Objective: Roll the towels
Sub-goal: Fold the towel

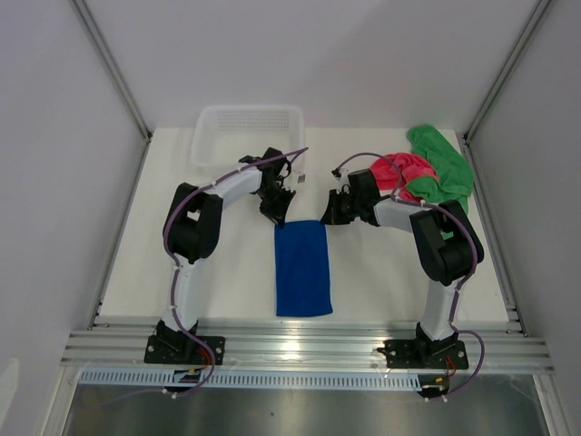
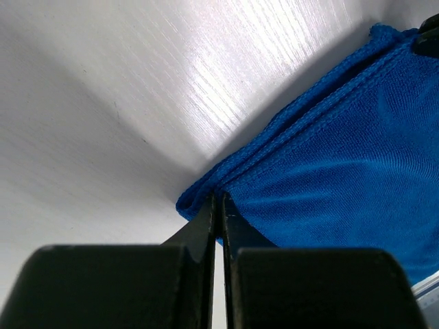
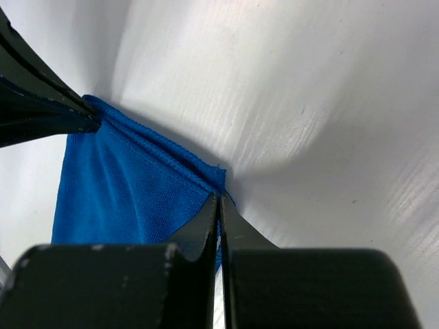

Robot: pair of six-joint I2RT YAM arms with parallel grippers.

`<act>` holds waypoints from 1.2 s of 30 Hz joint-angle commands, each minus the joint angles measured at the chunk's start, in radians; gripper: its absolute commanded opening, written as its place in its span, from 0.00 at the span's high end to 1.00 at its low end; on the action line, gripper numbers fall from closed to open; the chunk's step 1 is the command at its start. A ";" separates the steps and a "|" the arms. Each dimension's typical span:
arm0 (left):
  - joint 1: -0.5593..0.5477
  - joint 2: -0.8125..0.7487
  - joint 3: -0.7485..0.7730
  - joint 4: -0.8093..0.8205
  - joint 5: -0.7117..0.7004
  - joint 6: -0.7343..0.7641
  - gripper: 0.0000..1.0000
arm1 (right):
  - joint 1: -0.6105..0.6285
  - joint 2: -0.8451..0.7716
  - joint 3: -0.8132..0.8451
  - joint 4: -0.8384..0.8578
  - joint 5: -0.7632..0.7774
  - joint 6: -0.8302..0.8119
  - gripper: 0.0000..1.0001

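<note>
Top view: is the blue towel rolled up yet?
No, the blue towel lies flat as a long folded strip on the table, with the left gripper and right gripper pinching its far corners.

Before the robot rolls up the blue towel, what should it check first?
1. Left hand shut on the blue towel's far left corner: ok.
2. Right hand shut on its far right corner: ok.
3. Blue towel lying flat on the table: ok.
4. Green towel and pink-red towel apart from it: ok.
5. Both pinches catching every layer: cannot tell.
</note>
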 commanded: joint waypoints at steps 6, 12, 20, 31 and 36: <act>0.005 -0.039 0.035 0.017 -0.073 0.036 0.99 | -0.009 0.037 0.047 0.014 0.078 0.024 1.00; 0.005 -0.060 0.044 0.021 -0.093 0.057 0.59 | -0.010 0.003 0.072 -0.017 0.087 -0.024 0.64; 0.004 -0.250 0.074 -0.020 -0.087 0.141 0.45 | -0.050 -0.250 0.007 -0.122 0.099 -0.133 0.55; -0.306 -0.762 -0.413 -0.028 -0.148 0.603 0.33 | -0.070 -0.506 -0.233 -0.072 0.020 -0.113 0.53; -0.640 -1.072 -0.905 0.236 -0.162 0.812 0.27 | -0.056 -0.580 -0.332 -0.033 -0.034 -0.062 0.53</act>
